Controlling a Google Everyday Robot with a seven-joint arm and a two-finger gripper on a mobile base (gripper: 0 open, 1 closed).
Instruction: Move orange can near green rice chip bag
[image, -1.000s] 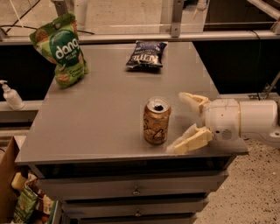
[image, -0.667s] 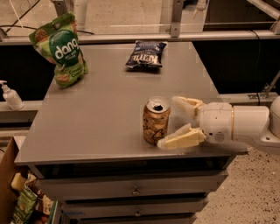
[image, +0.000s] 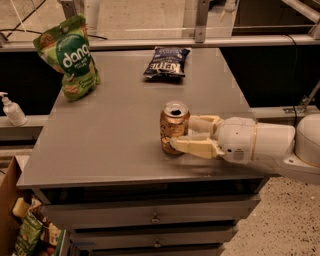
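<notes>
Aluminium and cylindrical, the orange can (image: 174, 127) stood between the gripper's (image: 181, 133) tapered cream fingers (image: 196, 146), well apart from the crinkled green rice chip bag (image: 70, 57).

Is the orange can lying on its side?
No, the orange can stands upright on the table, with the gripper right at it.

Orange can (image: 173, 128): glossy metal, silver top. Gripper (image: 182, 133), closing round the can at the table's front right: matt cream plastic. Green rice chip bag (image: 70, 57): crinkled, glossy. Table (image: 110, 140): smooth matt grey.
</notes>
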